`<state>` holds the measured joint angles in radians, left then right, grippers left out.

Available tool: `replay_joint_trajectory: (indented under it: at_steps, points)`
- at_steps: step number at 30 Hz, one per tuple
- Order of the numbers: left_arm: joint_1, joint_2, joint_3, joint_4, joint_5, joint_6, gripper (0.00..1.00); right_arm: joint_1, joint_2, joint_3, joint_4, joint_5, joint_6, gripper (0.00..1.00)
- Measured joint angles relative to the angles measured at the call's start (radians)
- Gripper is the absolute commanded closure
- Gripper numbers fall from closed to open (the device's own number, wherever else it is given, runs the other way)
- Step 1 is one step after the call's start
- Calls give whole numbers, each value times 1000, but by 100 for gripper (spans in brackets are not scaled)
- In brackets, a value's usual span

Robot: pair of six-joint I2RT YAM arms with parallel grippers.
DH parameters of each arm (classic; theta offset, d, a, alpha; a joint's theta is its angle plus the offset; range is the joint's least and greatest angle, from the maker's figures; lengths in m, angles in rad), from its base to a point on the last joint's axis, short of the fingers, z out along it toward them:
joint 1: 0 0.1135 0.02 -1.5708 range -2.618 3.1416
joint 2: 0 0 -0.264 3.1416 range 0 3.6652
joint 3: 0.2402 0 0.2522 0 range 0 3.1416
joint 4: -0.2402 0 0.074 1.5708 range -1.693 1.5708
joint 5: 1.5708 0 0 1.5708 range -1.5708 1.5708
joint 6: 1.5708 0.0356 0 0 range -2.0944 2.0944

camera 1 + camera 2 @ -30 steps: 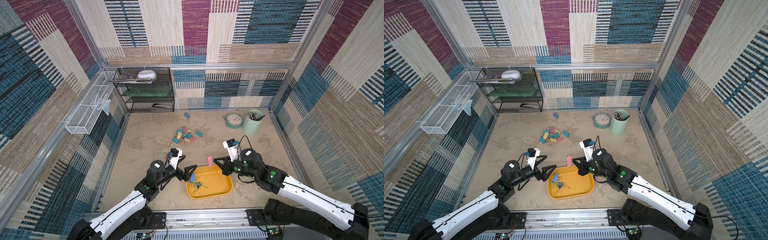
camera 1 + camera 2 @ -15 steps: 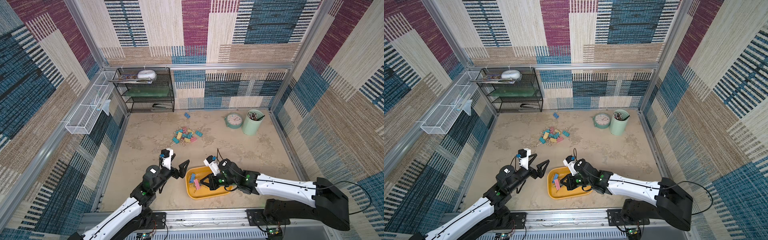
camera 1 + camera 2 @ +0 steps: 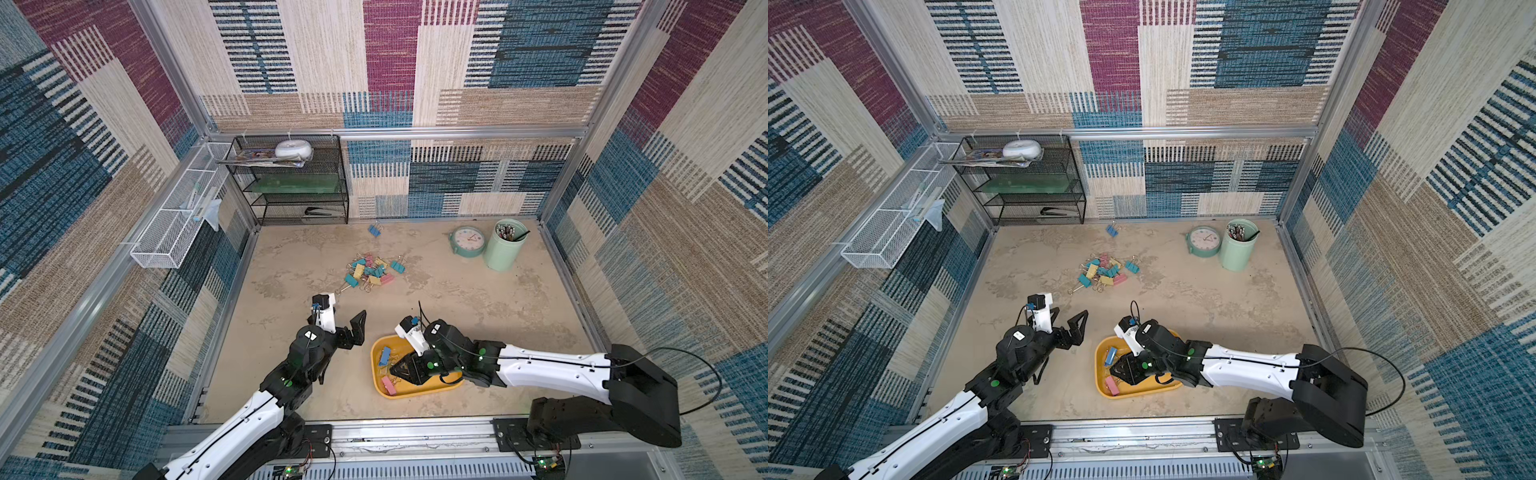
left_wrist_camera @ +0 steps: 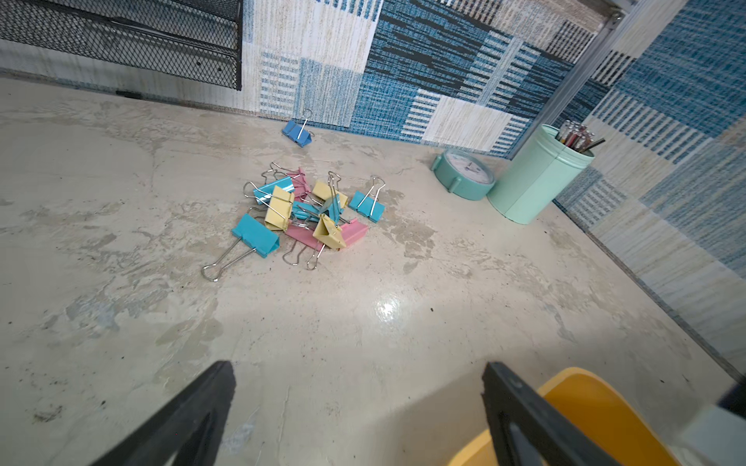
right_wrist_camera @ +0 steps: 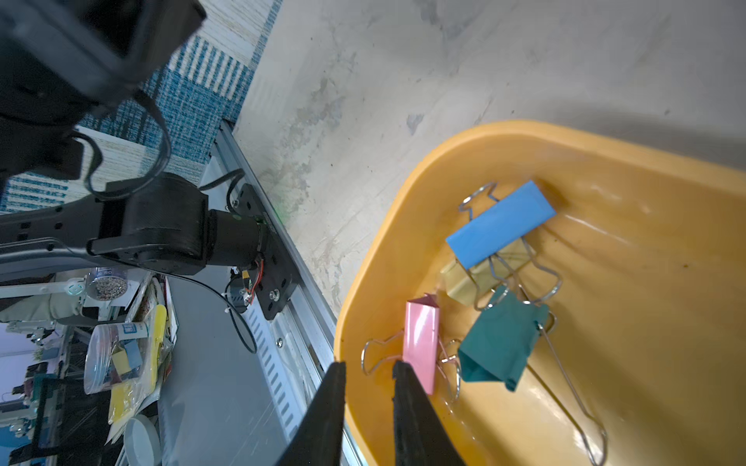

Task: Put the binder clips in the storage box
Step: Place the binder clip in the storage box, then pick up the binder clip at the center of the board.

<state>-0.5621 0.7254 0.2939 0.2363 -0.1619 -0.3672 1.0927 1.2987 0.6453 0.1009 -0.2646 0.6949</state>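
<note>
Legible writing: the clock (image 3: 468, 241) dial and the label on a plastic bag (image 5: 121, 355) outside the frame are too small or blurred to read.

Surface and room: mottled, scuffed beige tabletop (image 3: 478, 299), enclosed by aluminium framing and woven patchwork panels in blue, maroon and cream. A black mesh rack (image 3: 299, 183) stands at the rear wall, a white wire basket (image 3: 174, 232) hangs on the left wall, and a mint pen cup (image 3: 505, 245) stands beside the clock.

Binder clips (image 3: 372, 270): the main pile lies mid-tabletop, with one blue clip (image 3: 375, 230) apart near the rear wall. Four clips lie in the storage box (image 3: 415, 394) at the front edge: blue, yellow, teal and a pink clip (image 5: 422, 343).

Arms: the right arm stretches low across the box. The right end effector (image 5: 369, 367) has its jaws narrowly parted and grips nothing, with its tips just beside the pink clip. The left end effector (image 4: 358, 375) hovers over bare tabletop beside the box, spread wide and empty.
</note>
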Motion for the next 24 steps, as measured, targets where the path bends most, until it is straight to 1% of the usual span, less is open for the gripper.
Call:
replay_joint_trajectory:
  at_steps: [1,2,4,5,6,7,8,9,11,13,16,22,24]
  points:
    - [1,15,16,-14,-2,-11,17,0,-30,0,-6,14,-6,64]
    - [1,30,28,-21,-3,-21,22,0,-63,1,-11,36,-13,62]
    - [6,69,56,-40,-1,-31,30,0,-140,1,-27,100,-21,57]
    - [11,95,75,-54,3,-47,32,0,-183,-2,-27,143,-27,54]
    - [18,127,100,-66,5,-59,33,-2,-225,-6,-26,190,-33,47]
    - [31,175,137,-82,17,-73,33,-3,-271,-14,-23,246,-37,37]
    - [43,222,172,-88,39,-79,32,-5,-305,-23,-20,291,-40,30]
    - [59,299,229,-98,76,-88,32,-8,-343,-36,-18,339,-43,24]
    - [79,430,325,-116,137,-101,32,-13,-410,-76,5,422,-47,16]
    - [93,566,412,-117,194,-104,31,-15,-468,-132,42,478,-45,13]
    - [110,709,489,-118,252,-111,31,-15,-511,-179,68,500,-32,12]
    - [164,902,602,-101,290,-129,32,-16,-554,-211,76,515,4,12]
    - [178,945,615,-95,292,-150,36,-16,-568,-222,75,519,16,12]
